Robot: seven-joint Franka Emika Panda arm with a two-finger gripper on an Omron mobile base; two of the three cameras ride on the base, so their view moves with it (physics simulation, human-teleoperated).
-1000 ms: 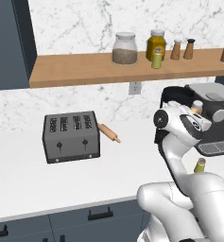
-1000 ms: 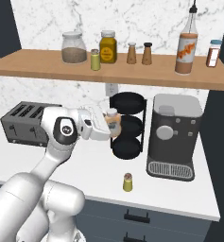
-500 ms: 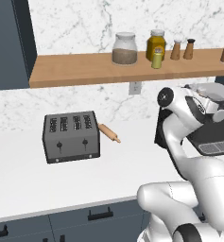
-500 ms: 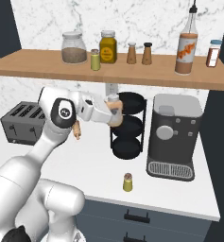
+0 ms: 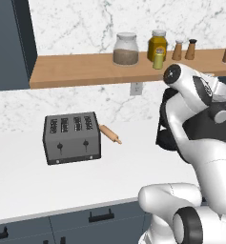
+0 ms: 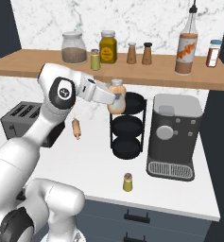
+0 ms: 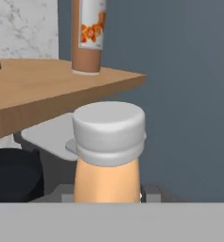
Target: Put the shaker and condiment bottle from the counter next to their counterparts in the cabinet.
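Note:
My gripper [image 6: 115, 98] is shut on the peach-tan condiment bottle [image 6: 118, 105], holding it upright just below the front edge of the wooden cabinet shelf [image 6: 38, 66], above the black rack. The hand view shows the bottle's grey cap [image 7: 108, 132] close up, with the reddish-brown counterpart bottle [image 7: 87, 35] on the shelf [image 7: 47, 90] beyond. The yellow-green shaker [image 6: 127, 182] stands on the counter in front of the coffee machine. Its matching shaker [image 6: 95, 60] sits on the shelf beside the jars, and the reddish-brown bottle [image 6: 187, 45] stands further right.
A black tiered rack [image 6: 127, 127] and a coffee machine [image 6: 172, 137] stand under the shelf. A toaster [image 5: 72, 138] and a rolling pin [image 5: 109, 134] lie to the left. Glass jars [image 6: 73, 47], two brown shakers [image 6: 139, 53] and a small red-labelled bottle [image 6: 213, 52] share the shelf.
The arm has lifted the condiment bottle upward and slightly right, from beside the rack's middle to just under the shelf edge. The shaker on the counter has not moved.

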